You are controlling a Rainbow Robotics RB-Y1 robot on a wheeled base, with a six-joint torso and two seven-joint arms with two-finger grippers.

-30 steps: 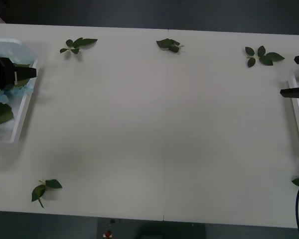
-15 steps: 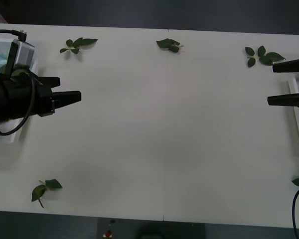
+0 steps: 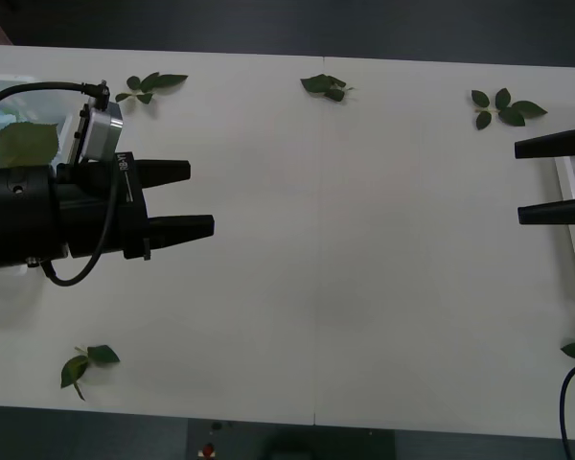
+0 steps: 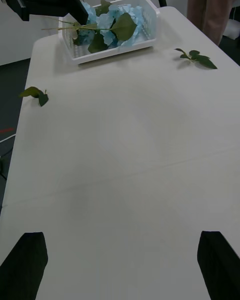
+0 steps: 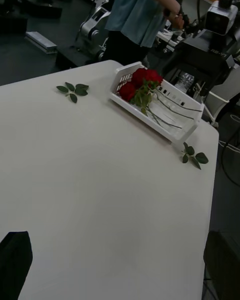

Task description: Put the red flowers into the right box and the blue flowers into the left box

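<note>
- The left gripper [image 3: 199, 199] is hanging over the left part of the white table [image 3: 364, 249], with its two black fingers spread apart and nothing between them.
- The right gripper [image 3: 532, 181] is sitting at the right edge of the table, next to the right box [image 3: 567, 177], and its fingers are also apart and holding nothing.
- The red flowers [image 5: 140, 84] are lying together in the right box [image 5: 187, 125], with the blooms at one end and the thin green stems running along the tray.
- The blue flowers [image 4: 111, 21] are lying in a fluffy heap in the left box [image 4: 149, 11], with big green leaves on top.
- A few leaf sprigs [image 3: 501, 105] are lying loose on the table, some of them close to the right box.
- I think the sorting is looking done, because no flowers are showing out on the table.
- The flowers are looking very light and soft, so they would bend and squash easily.
- The stems are looking thin and a bit slippery.
- If one needed moving, I think the best place to pinch it would be the stem, just below the head, not the puffy bloom.
</note>
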